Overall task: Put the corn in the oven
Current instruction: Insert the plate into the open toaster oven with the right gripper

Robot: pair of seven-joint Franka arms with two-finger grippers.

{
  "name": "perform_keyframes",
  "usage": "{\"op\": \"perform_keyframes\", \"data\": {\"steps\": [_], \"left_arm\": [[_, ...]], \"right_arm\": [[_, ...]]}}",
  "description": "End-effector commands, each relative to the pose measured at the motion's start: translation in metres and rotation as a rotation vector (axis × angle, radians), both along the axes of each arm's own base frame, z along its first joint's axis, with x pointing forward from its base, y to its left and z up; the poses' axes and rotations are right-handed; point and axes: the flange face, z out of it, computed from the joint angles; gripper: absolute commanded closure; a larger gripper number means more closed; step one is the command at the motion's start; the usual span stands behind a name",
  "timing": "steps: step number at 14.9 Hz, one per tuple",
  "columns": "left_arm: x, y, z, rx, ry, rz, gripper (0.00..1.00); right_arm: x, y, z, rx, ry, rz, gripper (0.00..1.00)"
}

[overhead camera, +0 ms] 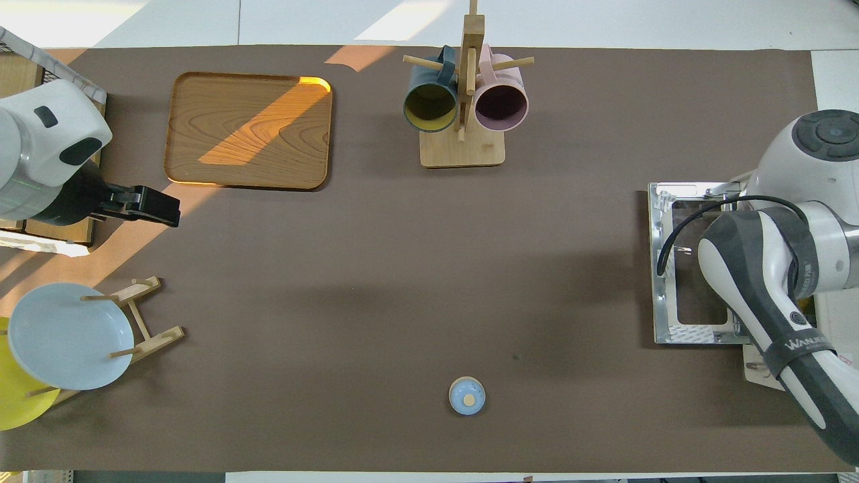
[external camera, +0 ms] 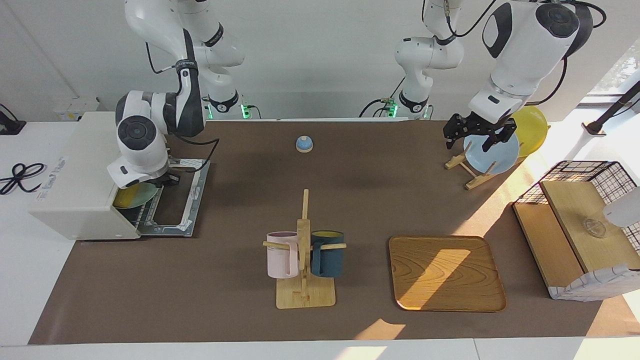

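At the right arm's end of the table, the off-white oven (external camera: 75, 175) stands with its drop-down door (external camera: 172, 200) lowered flat, and the right gripper (external camera: 159, 180) is at the mouth of the cavity, largely masked by the arm's own wrist. Whether its claw is spread or pressed together cannot be told from either view. Just inside the opening, on the wire rack, sits a pale green plate (external camera: 142, 195) with something yellow (external camera: 125, 196) on it; that is probably the corn, though its shape is too hidden to be sure. In the overhead view the arm covers most of the opening.

The left gripper (external camera: 477, 131) hangs near the dish rack (external camera: 467, 170) at the left arm's end, to one side of the blue plate (external camera: 492, 155) and yellow plate (external camera: 532, 125), its fingers spread and holding nothing; this arm waits.

By the look of things, the placing step is in hand or nearly finished. The next move calls for the right gripper to let go, if it has not, and draw straight out over the lowered door without snagging the plate or the rack.

Elsewhere on the brown mat: a mug tree (external camera: 304, 250) with a pink mug (external camera: 282, 255) and dark blue mug (external camera: 327, 252), a wooden tray (external camera: 446, 272), a small blue bell (external camera: 304, 144), and a wire-and-wood basket (external camera: 580, 225).
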Motion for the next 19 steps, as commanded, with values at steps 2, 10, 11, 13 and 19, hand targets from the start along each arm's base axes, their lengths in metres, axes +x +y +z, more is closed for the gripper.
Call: {"op": "perform_keyframes", "data": {"steps": [2,10,11,13,19], "left_arm": [[-0.001,0.004,0.003,0.016,-0.017,-0.001,0.0],[0.0,0.006,0.002,0.017,-0.014,0.002,0.0],[0.0,0.006,0.002,0.017,-0.013,0.002,0.0],[0.0,0.006,0.002,0.017,-0.014,0.002,0.0],[0.0,0.006,0.002,0.017,-0.013,0.002,0.0]], "right_arm": [[-0.008,-0.006,-0.003,0.022,-0.016,0.014,0.87],[0.012,0.036,0.016,0.092,-0.036,0.012,0.72],[0.02,0.051,0.025,0.096,-0.036,0.028,0.73],[0.026,0.065,0.026,0.115,-0.054,0.043,0.98],[-0.005,0.101,-0.056,0.199,-0.154,-0.027,1.0]]}}
